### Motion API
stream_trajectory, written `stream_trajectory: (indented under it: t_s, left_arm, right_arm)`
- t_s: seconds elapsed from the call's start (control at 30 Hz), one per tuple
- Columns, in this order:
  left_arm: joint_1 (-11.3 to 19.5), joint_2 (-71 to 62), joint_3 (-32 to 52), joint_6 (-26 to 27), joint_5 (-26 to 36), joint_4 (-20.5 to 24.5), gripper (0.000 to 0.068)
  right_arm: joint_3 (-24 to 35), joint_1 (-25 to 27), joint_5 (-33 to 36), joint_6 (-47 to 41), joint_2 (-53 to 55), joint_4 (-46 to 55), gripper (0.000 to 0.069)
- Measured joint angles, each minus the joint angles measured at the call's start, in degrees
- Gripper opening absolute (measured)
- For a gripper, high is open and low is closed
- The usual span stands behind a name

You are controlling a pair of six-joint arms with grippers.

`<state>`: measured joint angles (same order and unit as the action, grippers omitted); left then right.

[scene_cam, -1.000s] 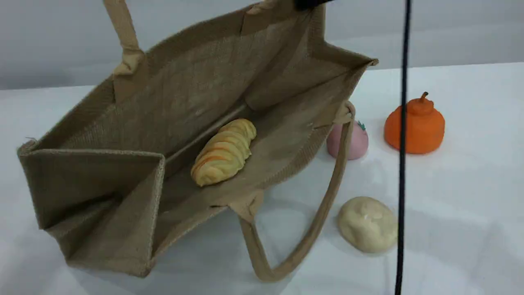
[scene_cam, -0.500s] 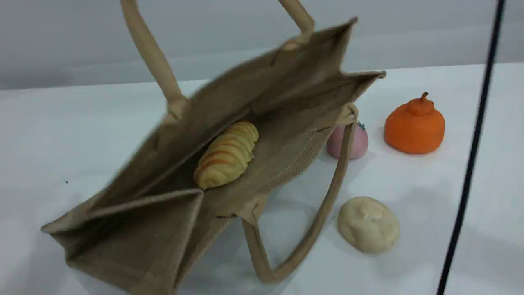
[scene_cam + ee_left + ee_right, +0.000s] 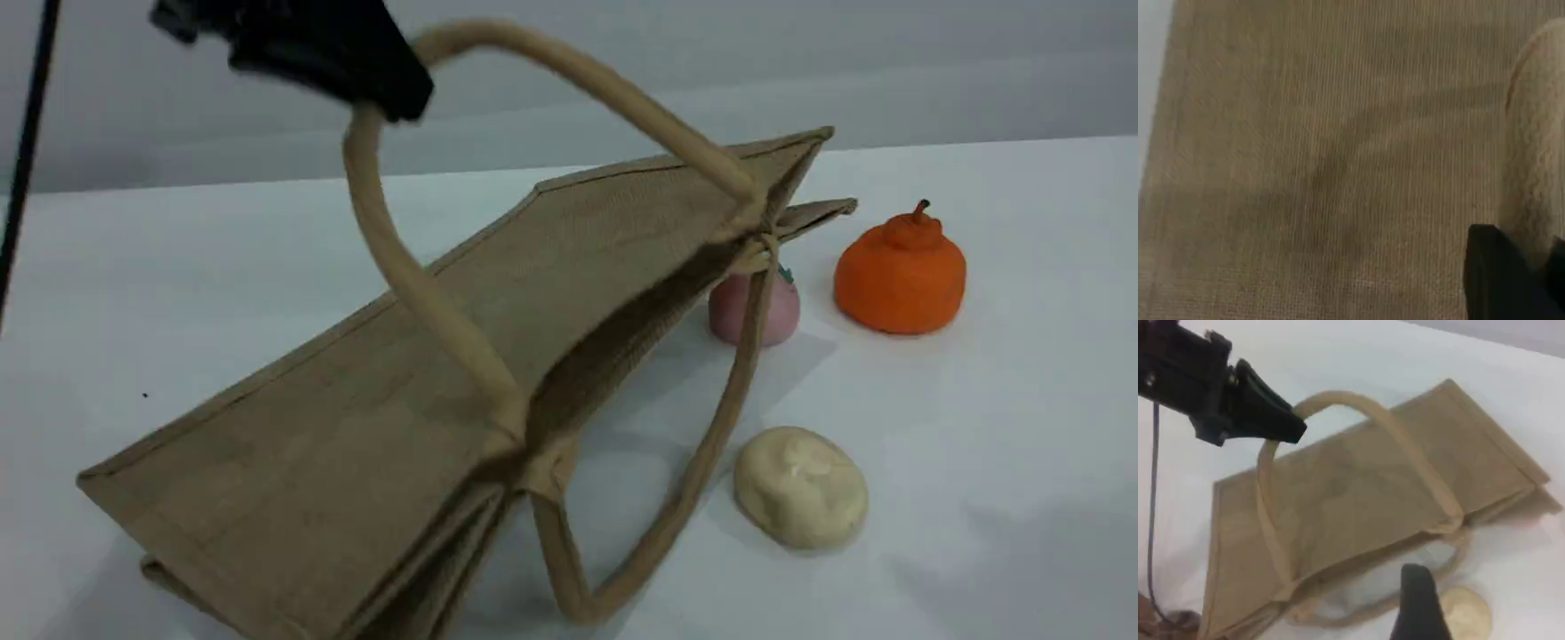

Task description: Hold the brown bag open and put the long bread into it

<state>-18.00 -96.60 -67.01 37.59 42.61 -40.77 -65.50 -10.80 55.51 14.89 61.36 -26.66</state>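
Note:
The brown bag (image 3: 356, 427) lies on its side on the white table, its upper panel folded down so the mouth is almost shut. The long bread is hidden inside it. High at the upper left, my left gripper (image 3: 387, 98) is shut on the bag's upper handle (image 3: 569, 76), which arches up from the panel. The right wrist view shows that same left gripper (image 3: 1288, 430) pinching the handle (image 3: 1405, 433). The left wrist view shows the woven panel (image 3: 1305, 167) and the handle (image 3: 1538, 133) by the fingertip (image 3: 1498, 280). Of my right gripper only one dark fingertip (image 3: 1418, 607) shows, in its own wrist view, with nothing on it.
The bag's lower handle (image 3: 702, 462) loops out over the table. A cream round bun (image 3: 800, 484) lies right of it. A pink round item (image 3: 778, 311) and an orange pumpkin-shaped item (image 3: 900, 271) sit behind. A black cable (image 3: 27, 151) hangs at the far left.
The bag's raised side has dropped forward, closing the mouth and hiding the bread. The left gripper has come into view at the upper left with the handle. The right-hand cable has gone.

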Motion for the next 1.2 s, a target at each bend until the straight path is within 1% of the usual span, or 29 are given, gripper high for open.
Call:
stream_trajectory:
  t_s: [0.27, 0.33, 0.43, 0.57, 0.63, 0.73, 0.83, 0.9, 1.0, 1.1, 1.2]
  left_arm:
    - [-0.2, -3.5, 0.1, 0.6, -0.3, -0.2, 0.0090]
    - [-0.6, -4.2, 0.1, 1.4, -0.4, -0.2, 0.0105]
    - [-1.6, -4.8, 0.1, 2.9, -1.1, -0.2, 0.0174]
    - [-3.4, -6.0, 0.1, 3.2, -2.4, -0.3, 0.0347]
    - [-4.4, -6.8, 0.1, 3.2, -3.4, -0.3, 0.0419]
    - [-6.3, -8.5, 0.1, 3.2, -5.0, -0.4, 0.0493]
    - [-7.6, -10.2, 0.1, 3.2, -5.9, -0.4, 0.0512]
    - [-8.0, -11.0, 0.1, 3.2, -6.7, -0.4, 0.0514]
    - [-8.0, -12.3, 0.0, 3.1, -7.8, -2.8, 0.0514]
    - [-8.0, -12.9, 0.0, 5.3, -7.7, -4.7, 0.0514]
    - [-7.9, -12.9, 0.0, 6.9, -7.7, -4.4, 0.0514]
  right_arm:
    - [0.0, 0.0, 6.1, -2.7, -5.3, 4.8, 0.0421]
    - [0.0, 0.0, 7.2, -4.1, -6.6, 6.9, 0.0421]
    - [0.0, 0.0, 8.6, -5.6, -8.9, 10.0, 0.0421]
    - [0.0, 0.0, 10.3, -6.4, -11.4, 11.9, 0.0421]
    - [0.0, 0.0, 10.9, -7.0, -12.4, 12.2, 0.0421]
    - [0.0, 0.0, 11.4, -7.4, -13.4, 13.0, 0.0421]
    - [-0.1, 0.0, 12.6, -7.4, -13.5, 13.2, 0.0421]
    - [-0.1, 0.0, 13.2, -7.4, -13.5, 13.3, 0.0421]
    - [-0.1, 0.0, 13.4, -7.4, -13.5, 13.3, 0.0421]
    - [-0.1, 0.0, 13.4, -7.4, -13.5, 13.3, 0.0421]
    - [-0.1, 0.0, 14.0, -7.4, -13.5, 13.3, 0.0421]
